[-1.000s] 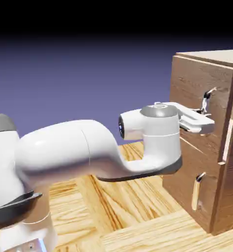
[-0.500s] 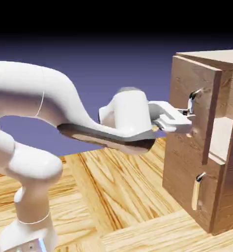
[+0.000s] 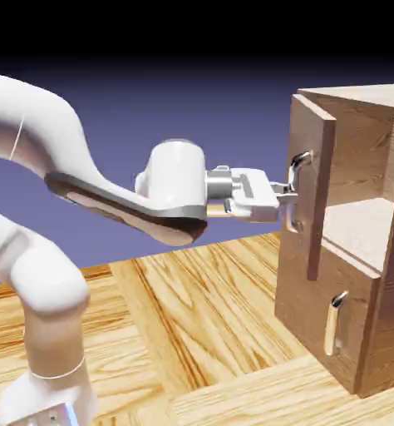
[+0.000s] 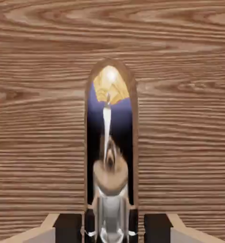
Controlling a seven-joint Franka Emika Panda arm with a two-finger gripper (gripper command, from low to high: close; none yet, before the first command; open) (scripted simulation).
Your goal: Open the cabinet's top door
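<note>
Gripper [image 3: 288,198] points level at the cabinet [image 3: 358,250], jaws nearly closed and clamped on the top door's handle [image 3: 297,190], a vertical silver bar. Top door [image 3: 312,179] is swung partway open, its free edge toward the arm, and a pale shelf [image 3: 362,229] shows in the gap behind it, beyond the gripper. Lower door [image 3: 312,312] sits below the gripper, flat against the cabinet front, with its short handle [image 3: 336,323] untouched. In the hand view, wood grain of the top door [image 4: 181,118] fills the picture, and the mirror-like handle [image 4: 109,156] runs up from between the dark fingertips [image 4: 89,223] at the bottom. The white arm [image 3: 84,183] arches behind the gripper over the wooden table [image 3: 200,333].
</note>
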